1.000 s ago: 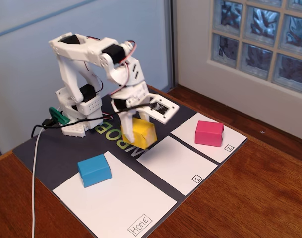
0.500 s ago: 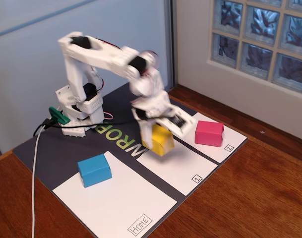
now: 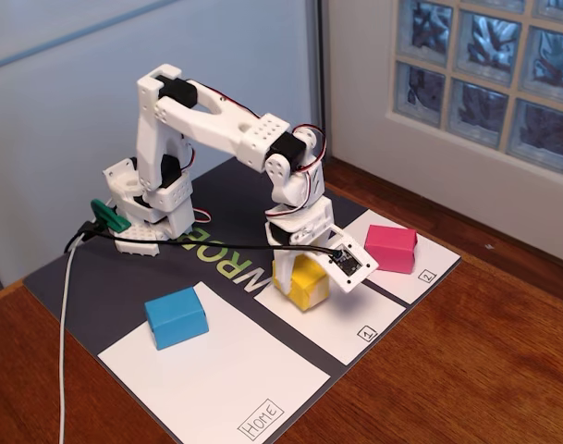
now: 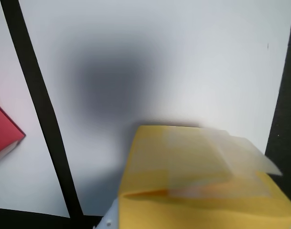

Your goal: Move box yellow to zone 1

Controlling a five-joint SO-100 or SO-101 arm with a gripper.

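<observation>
The yellow box (image 3: 304,282) is small and paper-wrapped, and my gripper (image 3: 298,266) is shut on it from above. It hangs low over the rear end of zone 1 (image 3: 341,319), the white panel with a boxed "1" at its near corner; whether it touches the panel I cannot tell. In the wrist view the yellow box (image 4: 198,183) fills the bottom right, with a pale finger (image 4: 108,222) edge at its left. Zone 1 (image 4: 174,57) spreads white beyond it, with a soft dark shadow on it.
A blue box (image 3: 177,317) sits on the "Home" panel (image 3: 235,379) at the front left. A pink box (image 3: 390,248) stands on panel "2" (image 3: 420,277) to the right and shows as the pink box (image 4: 4,131) in the wrist view. A white cable (image 3: 64,324) trails off left of the arm's base (image 3: 147,217).
The arm has swung right and reached forward, carrying the yellow box from the dark mat near the base to zone 1 and lowering it there.
</observation>
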